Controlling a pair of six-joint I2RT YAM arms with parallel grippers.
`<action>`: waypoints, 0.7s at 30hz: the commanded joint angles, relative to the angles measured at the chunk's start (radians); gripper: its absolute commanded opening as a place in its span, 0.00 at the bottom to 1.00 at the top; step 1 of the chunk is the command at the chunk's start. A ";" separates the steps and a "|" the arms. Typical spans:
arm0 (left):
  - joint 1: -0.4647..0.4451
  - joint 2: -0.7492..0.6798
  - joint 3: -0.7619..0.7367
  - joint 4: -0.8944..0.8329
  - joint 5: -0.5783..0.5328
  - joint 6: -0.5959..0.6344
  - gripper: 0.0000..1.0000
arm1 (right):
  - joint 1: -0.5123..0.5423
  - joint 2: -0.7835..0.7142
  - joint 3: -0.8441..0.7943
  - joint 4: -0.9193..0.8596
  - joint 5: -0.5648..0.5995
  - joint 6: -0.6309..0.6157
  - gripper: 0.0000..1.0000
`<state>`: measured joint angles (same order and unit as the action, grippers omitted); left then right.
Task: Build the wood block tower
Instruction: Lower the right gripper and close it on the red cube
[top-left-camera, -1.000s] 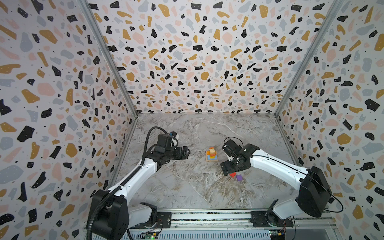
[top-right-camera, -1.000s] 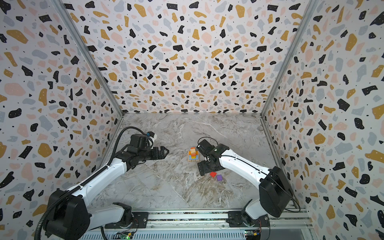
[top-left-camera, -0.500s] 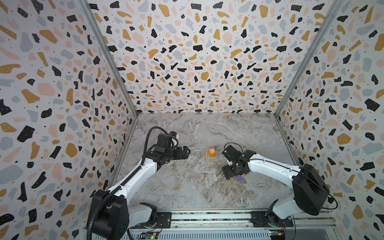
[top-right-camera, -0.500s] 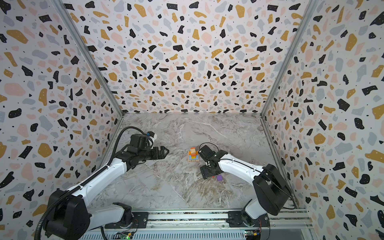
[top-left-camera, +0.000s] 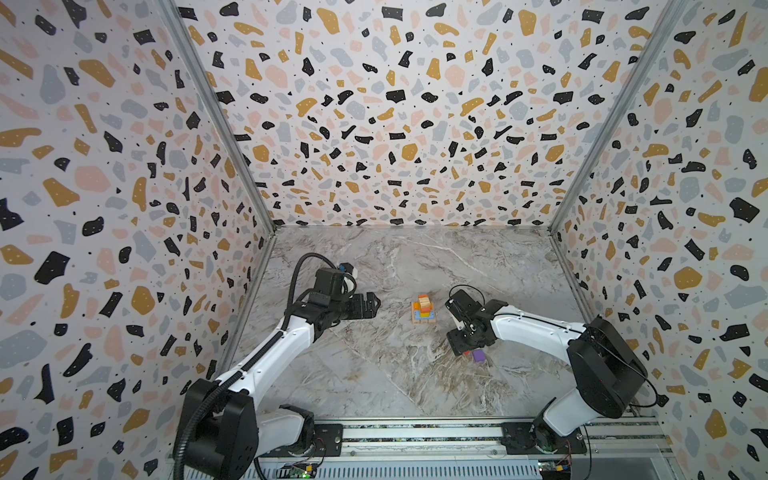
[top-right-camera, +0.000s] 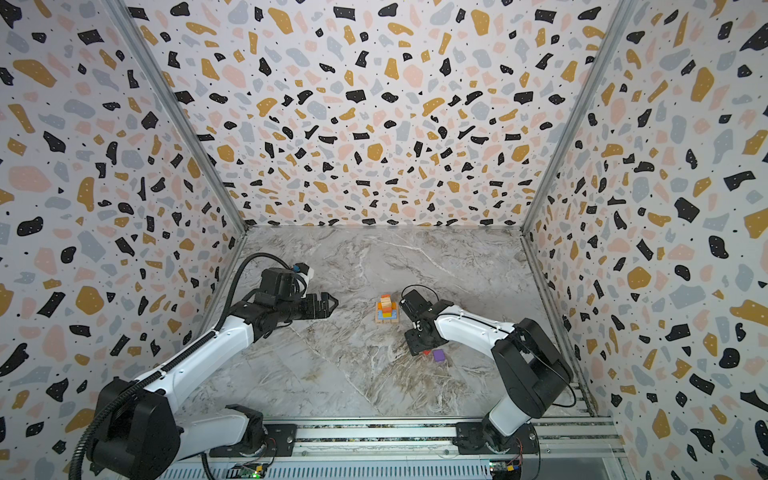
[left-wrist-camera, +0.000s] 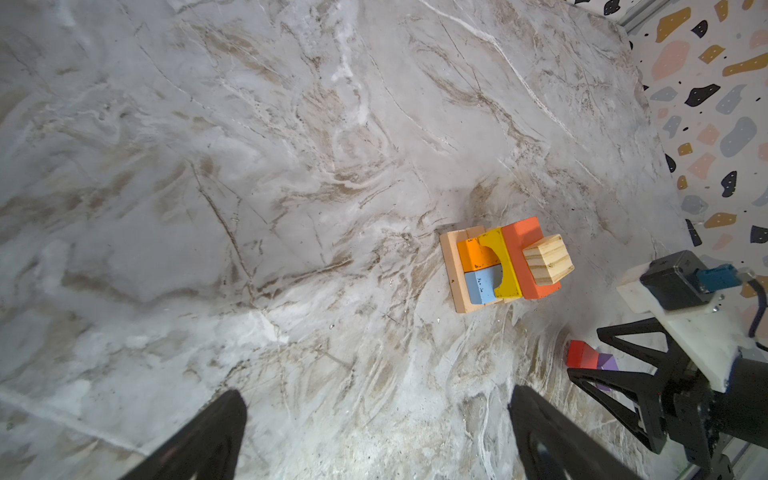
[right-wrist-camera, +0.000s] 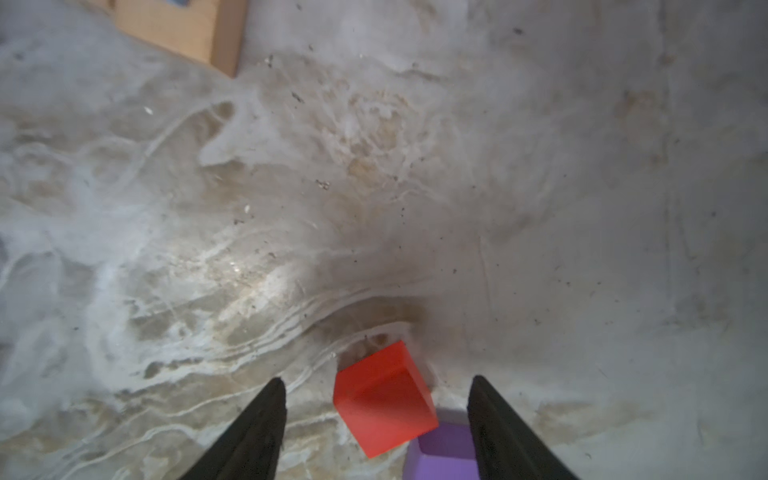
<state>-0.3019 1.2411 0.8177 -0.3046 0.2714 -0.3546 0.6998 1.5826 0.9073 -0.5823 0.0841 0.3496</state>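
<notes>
The tower stands mid-table: a tan base, orange and blue blocks, a yellow arch, an orange-red oblong and a tan cube on top. A red cube lies on the table touching a purple cube, to the right of and nearer than the tower. My right gripper points down, open, with the red cube between its fingers and a gap on each side. One finger overlaps the purple cube. My left gripper hovers wide open and empty, left of the tower.
Speckled walls close in the marble table on three sides. A metal rail runs along the front edge. The tower's tan base corner shows in the right wrist view.
My right gripper has come down over the red cube and its jaws have narrowed around it. The left arm has not moved.
</notes>
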 joint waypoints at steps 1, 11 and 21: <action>0.001 0.006 -0.010 0.030 -0.005 0.006 1.00 | -0.005 -0.003 -0.006 0.011 -0.007 -0.004 0.69; 0.001 0.005 -0.008 0.028 -0.009 0.006 1.00 | -0.006 0.011 -0.009 0.007 -0.017 -0.003 0.56; 0.001 0.006 -0.009 0.028 -0.009 0.006 1.00 | -0.006 0.007 -0.006 -0.006 -0.020 0.017 0.45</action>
<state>-0.3019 1.2419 0.8177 -0.3050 0.2703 -0.3546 0.6975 1.5913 0.8986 -0.5667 0.0658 0.3511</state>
